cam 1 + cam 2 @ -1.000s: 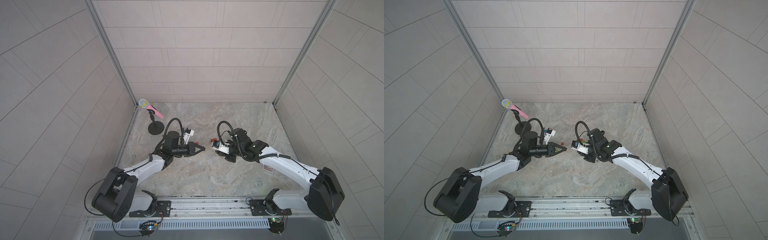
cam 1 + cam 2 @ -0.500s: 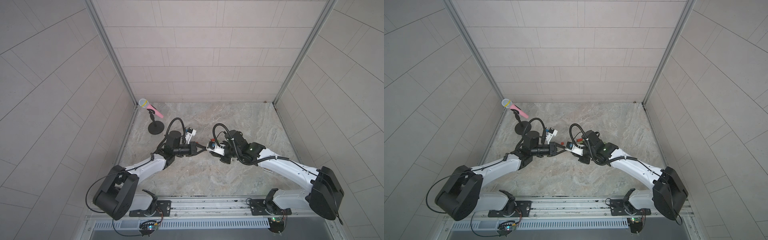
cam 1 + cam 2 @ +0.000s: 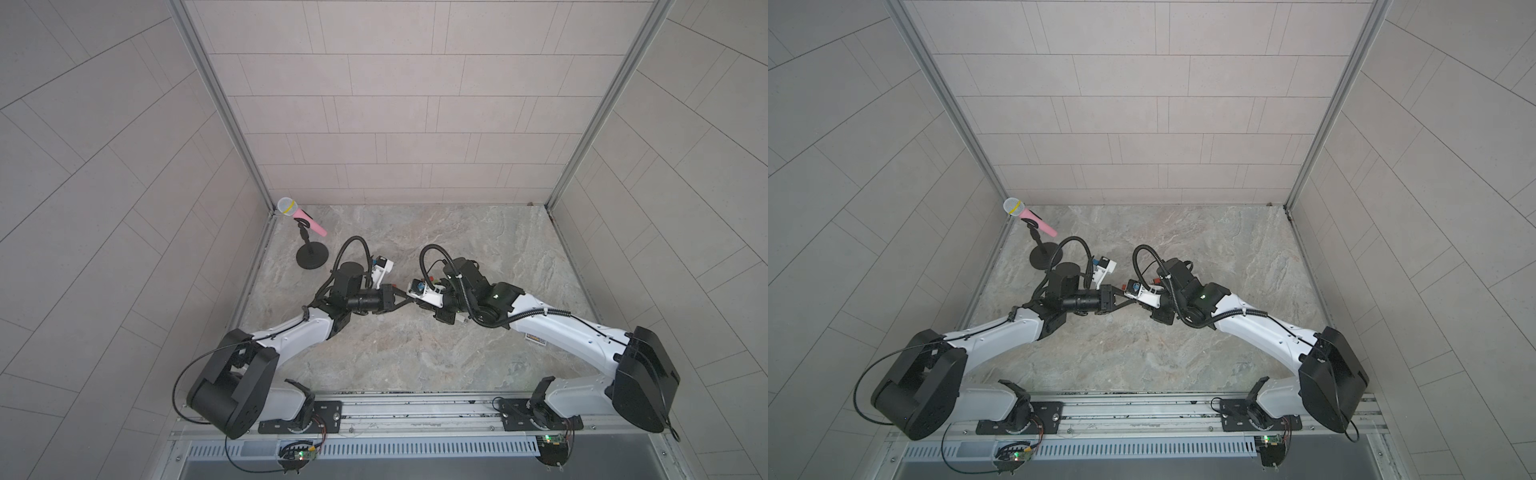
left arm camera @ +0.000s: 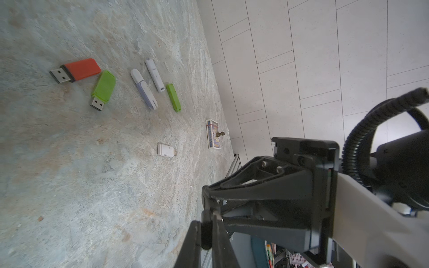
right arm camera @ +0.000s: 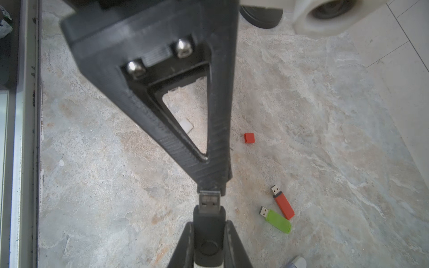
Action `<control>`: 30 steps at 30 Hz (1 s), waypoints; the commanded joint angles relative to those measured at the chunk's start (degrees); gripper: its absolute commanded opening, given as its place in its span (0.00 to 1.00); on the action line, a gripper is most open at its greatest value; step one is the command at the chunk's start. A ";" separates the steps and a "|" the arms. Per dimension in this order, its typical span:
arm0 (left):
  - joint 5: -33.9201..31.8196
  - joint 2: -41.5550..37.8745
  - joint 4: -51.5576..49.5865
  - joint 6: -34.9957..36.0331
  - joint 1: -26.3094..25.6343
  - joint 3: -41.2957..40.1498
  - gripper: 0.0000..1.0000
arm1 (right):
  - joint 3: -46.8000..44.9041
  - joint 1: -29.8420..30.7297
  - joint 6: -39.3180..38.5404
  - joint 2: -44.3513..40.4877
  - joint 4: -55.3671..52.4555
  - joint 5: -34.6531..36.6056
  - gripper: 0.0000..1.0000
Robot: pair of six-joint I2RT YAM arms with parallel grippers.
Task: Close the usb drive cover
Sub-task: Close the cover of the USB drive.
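Your right gripper (image 5: 209, 224) is clamped on the body of the black usb drive (image 5: 209, 232), with the metal plug bare and aimed at the left gripper (image 5: 211, 183). That one's fingers (image 4: 195, 232) are pinched together on a small black cover (image 4: 206, 232). Whether its mouth touches the plug tip or sits just shy, you can't tell. The two meet tip to tip over the middle of the counter (image 3: 415, 353). Loose on the counter are a red drive (image 5: 283, 205) and a green drive (image 5: 277, 220), both uncapped, with a red cap (image 5: 249, 138) lying apart.
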 commanded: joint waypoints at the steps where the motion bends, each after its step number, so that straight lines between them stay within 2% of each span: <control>1: -1.87 -0.68 2.22 0.04 -0.18 0.54 0.10 | 0.26 0.34 0.81 -0.57 -0.21 0.91 0.19; 7: -3.49 -1.71 2.19 0.04 -0.20 0.04 0.10 | -1.02 0.34 0.52 -1.21 -0.21 3.04 0.19; 15: -1.30 -1.25 3.44 -0.31 -0.31 0.06 0.10 | 0.21 0.42 1.95 0.38 1.47 1.77 0.19; 30: -1.01 0.66 4.51 -0.83 -1.13 0.28 0.10 | 2.18 1.02 2.56 1.00 2.73 1.32 0.18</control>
